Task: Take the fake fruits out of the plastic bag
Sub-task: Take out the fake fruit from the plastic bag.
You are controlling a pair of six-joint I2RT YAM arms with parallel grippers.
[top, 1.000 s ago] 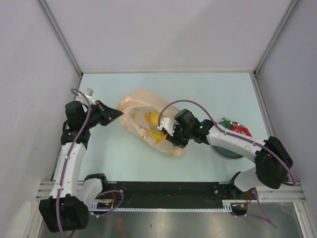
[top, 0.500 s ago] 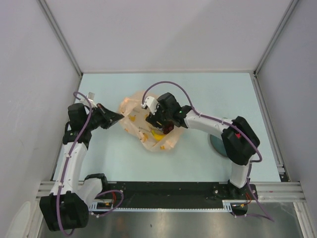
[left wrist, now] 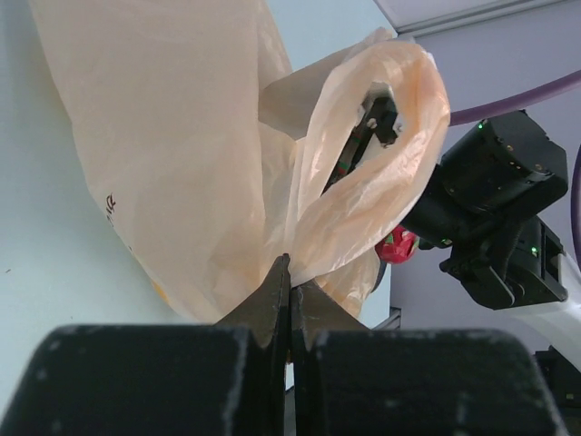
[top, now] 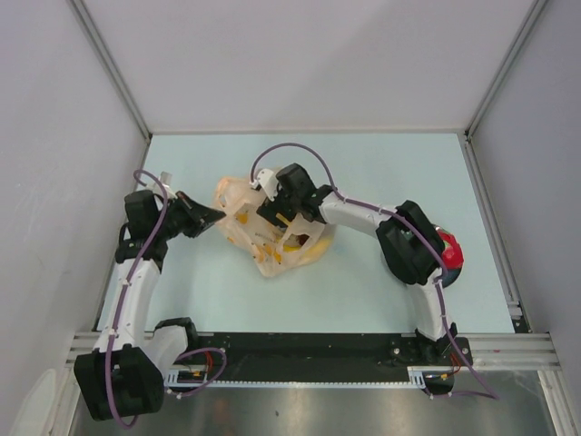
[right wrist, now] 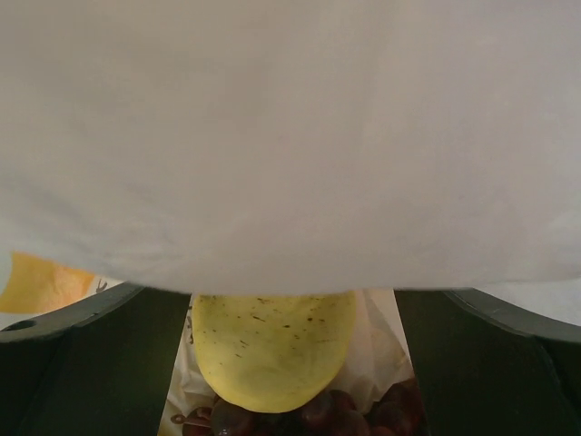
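The peach plastic bag (top: 272, 243) lies crumpled at the table's middle left. My left gripper (top: 214, 218) is shut on its rim (left wrist: 300, 263) and holds the mouth (left wrist: 399, 109) open. My right gripper (top: 277, 213) reaches in through that mouth, jaws open. In the right wrist view, a yellow spotted fake fruit (right wrist: 272, 350) lies between the wide-apart fingers (right wrist: 91, 363), untouched, and dark red round pieces (right wrist: 318, 420) lie below it. Bag film (right wrist: 290, 136) hides the upper part of that view. One red fake fruit (top: 449, 247) sits outside the bag at the right.
A dark plate (top: 452, 270) holds the red fruit and is mostly hidden under the right arm (top: 408, 241). Grey walls stand close on the left, back and right. The right arm stretches across the table's middle.
My right gripper has swung left from above the bag's near end into its mouth, and its jaws have opened wide. The bag has bunched up. The left gripper has kept its hold.
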